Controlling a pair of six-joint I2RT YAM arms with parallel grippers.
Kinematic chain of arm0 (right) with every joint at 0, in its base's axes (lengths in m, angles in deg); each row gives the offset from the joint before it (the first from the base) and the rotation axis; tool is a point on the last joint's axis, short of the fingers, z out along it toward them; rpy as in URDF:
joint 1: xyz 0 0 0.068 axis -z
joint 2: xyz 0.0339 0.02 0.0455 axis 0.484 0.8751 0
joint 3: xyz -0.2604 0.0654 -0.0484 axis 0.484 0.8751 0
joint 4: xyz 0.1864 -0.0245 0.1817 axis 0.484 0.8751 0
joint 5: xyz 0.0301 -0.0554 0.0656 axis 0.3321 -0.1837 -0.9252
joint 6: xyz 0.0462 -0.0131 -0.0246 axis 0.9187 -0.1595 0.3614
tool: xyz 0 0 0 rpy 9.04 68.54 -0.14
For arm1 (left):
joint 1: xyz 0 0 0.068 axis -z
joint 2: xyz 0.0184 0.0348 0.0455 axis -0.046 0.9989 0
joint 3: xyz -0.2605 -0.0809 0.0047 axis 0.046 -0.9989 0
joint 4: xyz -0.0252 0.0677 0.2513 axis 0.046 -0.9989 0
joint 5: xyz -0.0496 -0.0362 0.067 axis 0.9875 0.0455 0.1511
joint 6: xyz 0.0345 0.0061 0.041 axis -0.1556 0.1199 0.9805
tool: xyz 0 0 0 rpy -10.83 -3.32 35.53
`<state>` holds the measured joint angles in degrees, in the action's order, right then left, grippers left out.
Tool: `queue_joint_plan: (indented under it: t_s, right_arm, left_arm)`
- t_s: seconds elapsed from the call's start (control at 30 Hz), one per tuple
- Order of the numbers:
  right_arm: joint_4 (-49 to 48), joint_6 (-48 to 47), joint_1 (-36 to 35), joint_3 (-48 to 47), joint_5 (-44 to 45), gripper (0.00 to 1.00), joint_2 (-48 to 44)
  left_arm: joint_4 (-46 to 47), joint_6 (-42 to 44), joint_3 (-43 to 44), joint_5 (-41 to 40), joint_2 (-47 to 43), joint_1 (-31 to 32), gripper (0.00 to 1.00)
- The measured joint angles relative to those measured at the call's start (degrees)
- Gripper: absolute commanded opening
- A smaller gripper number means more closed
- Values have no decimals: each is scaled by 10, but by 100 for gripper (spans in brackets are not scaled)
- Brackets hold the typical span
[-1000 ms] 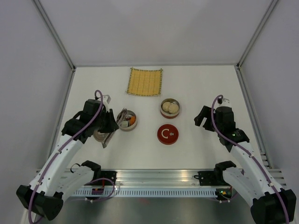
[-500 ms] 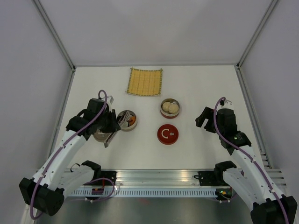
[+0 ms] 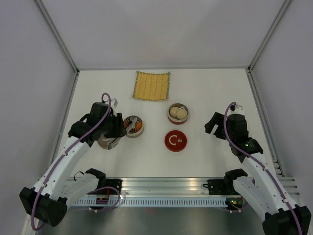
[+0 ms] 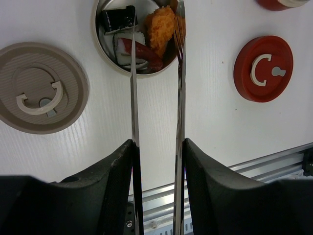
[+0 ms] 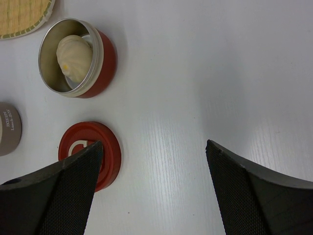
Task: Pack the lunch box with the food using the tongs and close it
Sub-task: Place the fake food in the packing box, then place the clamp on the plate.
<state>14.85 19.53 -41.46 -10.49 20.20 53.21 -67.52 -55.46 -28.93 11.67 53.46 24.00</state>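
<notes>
- Tabletop (image 3: 210, 88): a white surface that carries the mat, tins and lids.
- Left arm (image 3: 73, 152): bent over the left-hand items. Its jaws are clamped on the tongs, with one tong arm lying against each inner finger face.
- Right arm (image 3: 254, 161): held to the right of the red lid, well apart from both tins. Its jaws stand wide apart with nothing between them.
- Bamboo mat (image 3: 152, 85): yellow and woven, lying flat at the far centre.
- Tongs (image 4: 180, 98): slim and silver, with the two arms spread. The tips reach over the silver tin.
- Silver tin (image 4: 96, 39): open, just right of the grey lid.
- Red tin (image 5: 105, 63): open, between the mat and the red lid.
- Grey lid (image 4: 39, 95) and red lid (image 4: 263, 68): both lie flat on the tabletop, off their tins.
- White buns (image 5: 74, 54): inside the red tin.
- Orange piece (image 4: 160, 24): in the silver tin, between the tong tips.
- Black-wrapped roll (image 4: 117, 17) and red-brown piece (image 4: 142, 49): in the silver tin beside the orange piece.
</notes>
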Motion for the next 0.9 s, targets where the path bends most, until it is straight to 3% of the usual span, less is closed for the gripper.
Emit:
queue_joint_plan:
  t_s: [0.23,0.43,0.9]
  right_arm:
    - [0,0,0,1,0,92,0]
    - [0,5,0,1,3,92,0]
    - [0,10,0,3,11,93,-2]
  left_arm:
    - [2,0,54,0,7,0,42]
    - [64,-1,113,-16,73,21,32]
    - [286,-19,233,-248,403,146,26]
